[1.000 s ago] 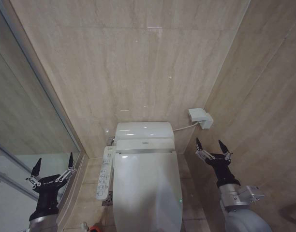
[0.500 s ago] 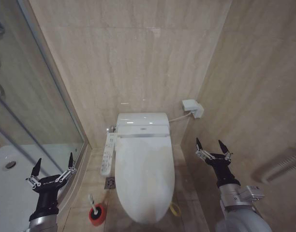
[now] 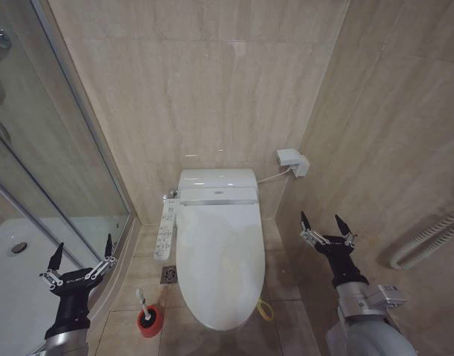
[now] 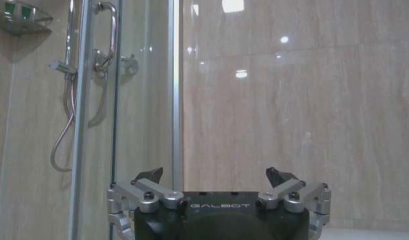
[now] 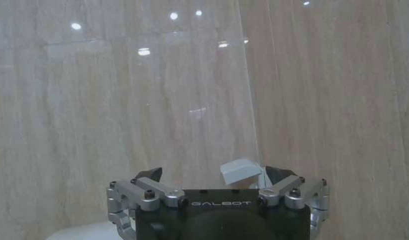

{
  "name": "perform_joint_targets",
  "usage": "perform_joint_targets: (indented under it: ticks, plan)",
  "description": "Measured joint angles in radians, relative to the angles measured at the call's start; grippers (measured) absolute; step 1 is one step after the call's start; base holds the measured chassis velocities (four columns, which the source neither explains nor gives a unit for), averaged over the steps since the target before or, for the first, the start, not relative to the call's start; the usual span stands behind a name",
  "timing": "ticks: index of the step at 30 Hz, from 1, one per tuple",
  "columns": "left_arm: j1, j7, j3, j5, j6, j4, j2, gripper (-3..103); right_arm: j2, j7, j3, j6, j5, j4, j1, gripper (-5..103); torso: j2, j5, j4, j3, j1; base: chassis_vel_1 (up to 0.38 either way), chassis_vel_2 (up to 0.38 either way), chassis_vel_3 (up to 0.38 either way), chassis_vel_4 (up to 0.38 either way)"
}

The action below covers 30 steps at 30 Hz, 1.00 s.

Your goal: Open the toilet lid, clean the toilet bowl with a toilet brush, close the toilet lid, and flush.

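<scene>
The white toilet lid [image 3: 218, 259] lies closed over the floor-standing toilet at the centre of the head view, hiding the toilet bowl. The toilet brush [image 3: 143, 300] stands in its round red holder [image 3: 148, 320] on the floor to the toilet's left. My left gripper [image 3: 81, 251] is raised at the lower left, open and empty, beside the shower glass; it is seen again as left gripper [image 4: 216, 175]. My right gripper [image 3: 326, 220] is held up at the right of the toilet, open and empty, also seen as right gripper [image 5: 218, 173].
A long white control panel [image 3: 165, 231] with buttons runs along the toilet's left side. A glass shower screen [image 3: 56, 148] and white shower tray [image 3: 12, 282] close off the left. A white wall box [image 3: 292, 162] with a cable sits behind the toilet. Tiled walls stand close on the right.
The whole head view has shifted: the toilet now looks smaller and farther, with more floor, the red holder and the shower tray showing. Both grippers keep their places in the picture, still open.
</scene>
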Motion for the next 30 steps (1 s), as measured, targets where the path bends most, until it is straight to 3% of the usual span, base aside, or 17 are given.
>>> perform_joint_targets:
  ticks: [14,30]
  plan:
    - [0.0,0.0,0.0,0.0,0.0,0.0,0.0,100,0.0,0.0,0.0,0.0,0.0,0.0,0.0,100,0.0,0.0002,-0.0001,0.0,-0.001,0.136,-0.138,-0.13,0.139]
    - [0.001,0.0,0.0,0.0,0.0,0.0,0.0,100,0.0,0.0,0.0,0.0,0.0,0.0,-0.001,100,0.001,0.0002,0.0,-0.001,-0.002,0.279,-0.293,-0.277,0.275]
